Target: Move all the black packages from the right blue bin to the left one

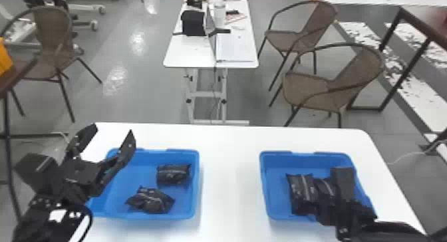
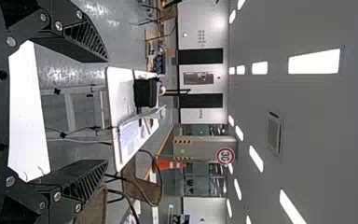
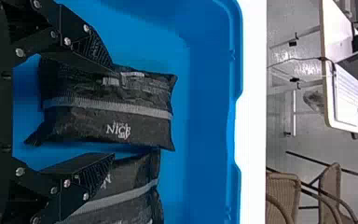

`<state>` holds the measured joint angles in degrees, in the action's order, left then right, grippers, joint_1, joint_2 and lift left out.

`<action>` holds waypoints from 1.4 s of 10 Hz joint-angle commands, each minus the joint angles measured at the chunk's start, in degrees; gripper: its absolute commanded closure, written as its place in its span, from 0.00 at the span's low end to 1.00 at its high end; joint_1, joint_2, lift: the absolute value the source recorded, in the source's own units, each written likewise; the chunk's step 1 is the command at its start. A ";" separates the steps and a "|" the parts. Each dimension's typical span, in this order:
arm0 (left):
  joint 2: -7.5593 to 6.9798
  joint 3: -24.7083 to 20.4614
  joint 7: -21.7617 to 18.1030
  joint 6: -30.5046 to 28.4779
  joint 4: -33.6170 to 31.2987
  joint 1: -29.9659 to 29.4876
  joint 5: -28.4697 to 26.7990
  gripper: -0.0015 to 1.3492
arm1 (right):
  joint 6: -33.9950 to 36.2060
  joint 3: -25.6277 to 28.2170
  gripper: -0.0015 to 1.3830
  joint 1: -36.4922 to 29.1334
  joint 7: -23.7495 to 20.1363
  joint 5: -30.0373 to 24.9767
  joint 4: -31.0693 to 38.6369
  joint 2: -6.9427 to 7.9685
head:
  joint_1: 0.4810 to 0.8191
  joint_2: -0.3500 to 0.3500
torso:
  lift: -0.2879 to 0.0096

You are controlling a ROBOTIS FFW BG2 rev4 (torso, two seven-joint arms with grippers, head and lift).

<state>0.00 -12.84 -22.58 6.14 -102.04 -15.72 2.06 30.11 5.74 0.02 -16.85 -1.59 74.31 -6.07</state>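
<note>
In the right blue bin [image 1: 274,173], two black packages [image 3: 135,123] are noted below the open right pincer [image 1: 329,195]; the left pincer [image 1: 112,131] is held open, empty.

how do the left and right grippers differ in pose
The left gripper is raised near the left bin, while the right gripper is lowered into the right bin.
The left gripper has nothing between its fingers; the right gripper has a black package before its own.
Both are black, with fingers apart.
</note>
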 commanded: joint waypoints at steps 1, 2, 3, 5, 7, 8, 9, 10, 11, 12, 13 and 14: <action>0.15 0.19 0.00 0.01 0.09 0.07 -0.12 0.21 | 0.48 -1.79 0.31 0.42 -0.03 1.68 -0.83 0.00 | 0.63 0.49 | 0.97; 0.15 0.10 0.00 -0.07 0.09 0.07 -0.21 0.21 | 0.48 -2.58 0.31 0.68 -0.03 2.47 -1.98 0.00 | 0.63 0.50 | 0.97; 0.15 0.10 0.00 -0.07 0.18 0.07 -0.12 0.21 | 0.48 -3.19 0.31 1.74 -0.64 2.38 -4.09 0.00 | 0.63 0.51 | 0.97; 0.15 0.01 0.00 0.28 0.26 -0.01 -0.04 0.21 | 0.48 -3.28 0.87 1.83 -0.64 1.68 -3.91 0.09 | 0.63 0.54 | 0.97; 0.15 0.01 0.00 0.36 0.35 -0.10 0.31 0.21 | -1.89 -2.84 0.93 -1.25 2.00 4.58 0.84 0.35 | 0.63 0.54 | 0.97; 0.15 0.01 0.00 0.28 0.35 -0.10 0.49 0.21 | -2.25 -2.67 0.93 -3.01 2.08 5.02 4.61 0.35 | 0.63 0.53 | 0.97; 0.15 0.01 0.00 0.28 0.26 -0.10 0.67 0.21 | -2.25 -2.58 0.93 -4.59 2.08 5.37 9.10 0.27 | 0.63 0.54 | 0.97; 0.15 0.01 0.00 0.19 0.26 -0.01 0.84 0.21 | -2.25 -2.58 0.93 -6.09 2.08 6.51 13.84 0.18 | 0.63 0.54 | 0.97; 0.15 0.10 0.00 -0.25 0.26 -0.01 1.28 0.21 | -1.98 -2.67 0.93 -7.05 2.00 8.71 18.15 0.09 | 0.63 0.55 | 0.97; 0.15 0.36 0.00 -1.13 0.26 0.07 1.72 0.21 | -0.84 -3.37 0.93 -6.61 -0.29 11.61 21.23 -0.17 | 0.63 0.55 | 0.97; 0.15 0.54 0.00 -2.27 0.18 0.25 2.86 0.21 | 0.30 -5.66 0.93 -4.06 -5.30 11.96 22.54 -0.79 | 0.63 0.58 | 0.97; 0.15 0.89 0.00 -5.70 -0.70 0.69 3.92 0.21 | 1.01 -9.44 0.93 -0.37 -9.87 10.29 23.16 -1.93 | 0.63 0.63 | 0.97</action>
<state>0.00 -12.15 -22.58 2.12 -102.36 -15.22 5.38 30.62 -1.85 -2.20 -26.72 9.39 96.99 -7.41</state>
